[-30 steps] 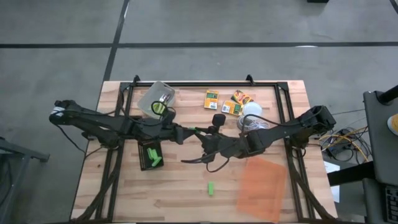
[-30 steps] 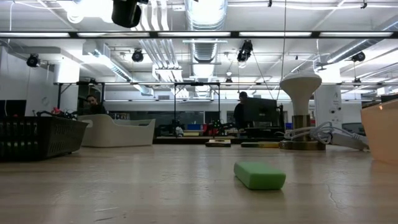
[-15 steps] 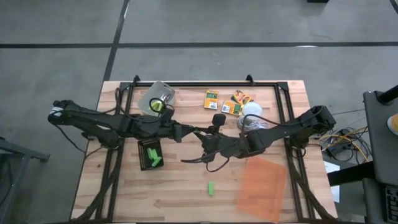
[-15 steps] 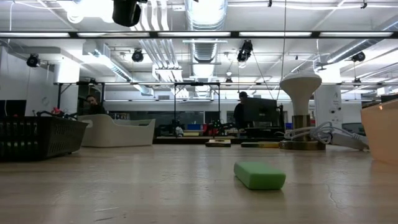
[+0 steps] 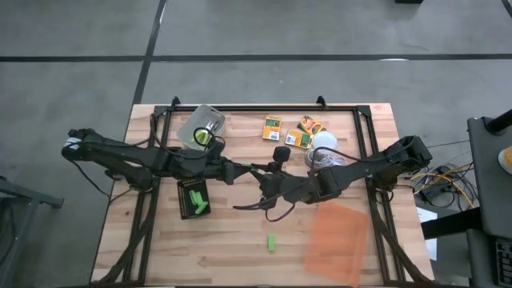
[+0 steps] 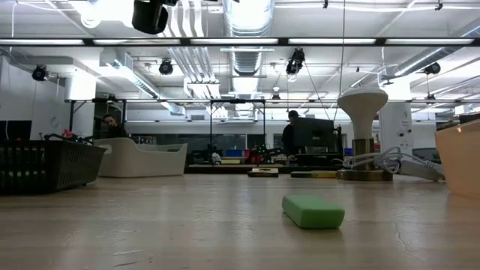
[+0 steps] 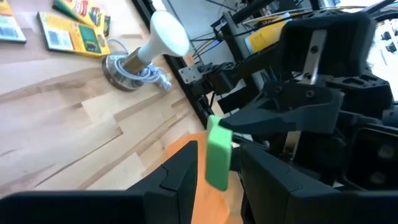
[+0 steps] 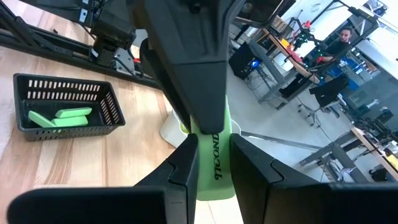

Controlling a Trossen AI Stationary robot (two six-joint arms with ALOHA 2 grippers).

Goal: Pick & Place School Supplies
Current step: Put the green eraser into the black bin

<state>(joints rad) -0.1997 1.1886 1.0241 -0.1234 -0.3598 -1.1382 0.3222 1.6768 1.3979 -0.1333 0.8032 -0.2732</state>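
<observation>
From above, the two dark arms meet over the middle of the wooden table (image 5: 240,240), and their bodies hide the handover point: the left gripper (image 5: 250,170) and right gripper (image 5: 262,178) nearly touch, with only a sliver of green between them. The black tray (image 5: 193,198) holds green sticks. A loose green stick (image 5: 272,242) lies near the front edge, beside the translucent orange sheet (image 5: 338,238). Three flat orange-yellow boxes (image 5: 273,126) sit at the back, by a white lamp (image 5: 323,142).

At table height, neither gripper shows; the loose stick is a rounded, matte green block, and the tray is a slatted dark basket at the far left.

The left wrist view shows the left fingers (image 7: 177,180) open around a held green stick (image 7: 218,154), its far end in view beside the right gripper's finger.

The right wrist view shows the right fingers (image 8: 186,168) pressed against the same pale-green stick, printed "TICONDL"; its lower end is in view between the fingers.
</observation>
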